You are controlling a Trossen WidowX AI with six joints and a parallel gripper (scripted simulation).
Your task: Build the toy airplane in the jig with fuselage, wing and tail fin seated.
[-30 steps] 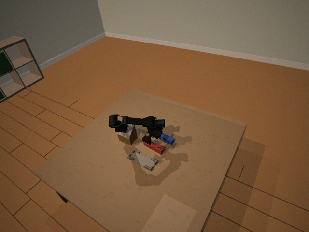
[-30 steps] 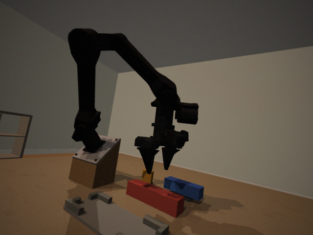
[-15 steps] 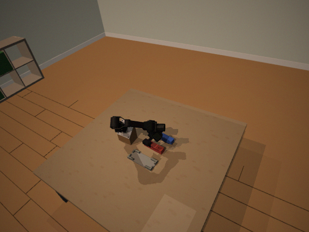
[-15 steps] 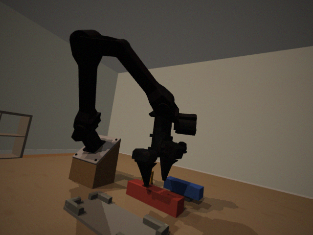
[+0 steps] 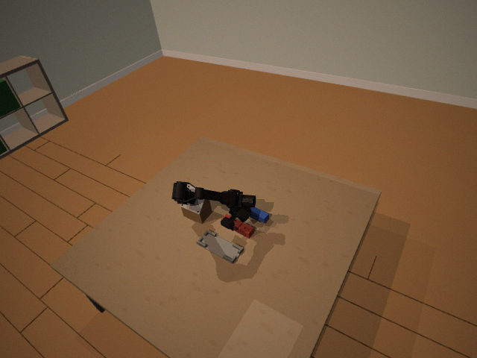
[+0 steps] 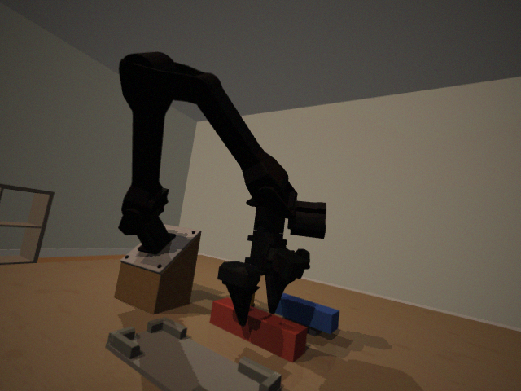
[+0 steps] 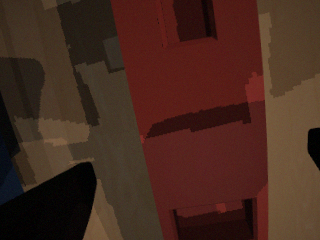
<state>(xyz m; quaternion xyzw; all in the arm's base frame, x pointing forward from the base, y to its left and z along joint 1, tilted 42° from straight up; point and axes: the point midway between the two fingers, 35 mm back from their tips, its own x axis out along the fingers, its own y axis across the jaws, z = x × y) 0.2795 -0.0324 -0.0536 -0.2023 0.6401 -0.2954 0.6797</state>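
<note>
The red fuselage [image 5: 247, 230] [image 6: 275, 341] [image 7: 200, 85] lies on the table beside the jig, its sockets facing up. My gripper [image 5: 235, 218] [image 6: 257, 318] [image 7: 200, 157] is open and points down over the middle of the fuselage, one finger on each side and nothing held. The fingertips are near the height of its top. The blue wing [image 5: 259, 215] [image 6: 325, 319] [image 7: 7, 172] lies on the table behind the fuselage. The tail fin [image 6: 252, 299] shows only as a yellow sliver behind the fingers in the exterior view. The grey jig [image 5: 220, 247] [image 6: 166, 353] holds nothing.
The arm's wooden base block [image 5: 205, 212] [image 6: 174, 283] stands on the table [image 5: 153, 250] behind the jig. The jig has raised corner walls. A shelf unit [image 5: 31, 94] [image 6: 33, 225] stands beyond the table at the left.
</note>
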